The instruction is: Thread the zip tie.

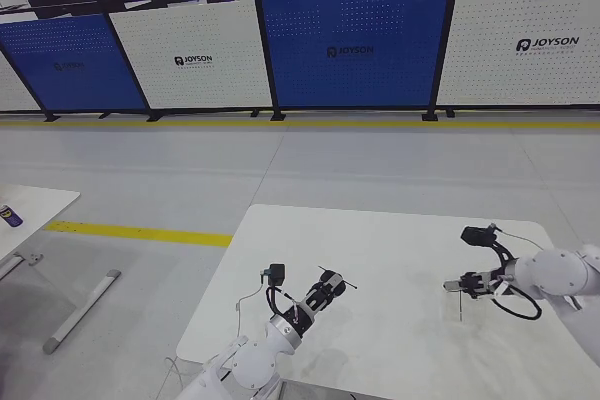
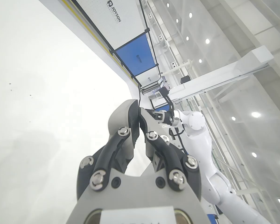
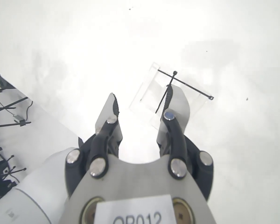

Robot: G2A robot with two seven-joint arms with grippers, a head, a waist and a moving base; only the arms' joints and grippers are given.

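Two zip ties (image 3: 191,87) lie crossed on a clear sheet (image 3: 151,82) under the wide-open right end effector (image 3: 144,90), one running 12-to-6. Left end effector (image 1: 329,288), at its 9 o'clock and well apart, grips a third zip tie (image 1: 342,281).

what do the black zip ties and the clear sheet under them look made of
Zip ties: thin black strips with small heads, matte; probably moulded plastic such as nylon. Clear sheet: the table shows through, edges catch light; glossy plastic, maybe acrylic.
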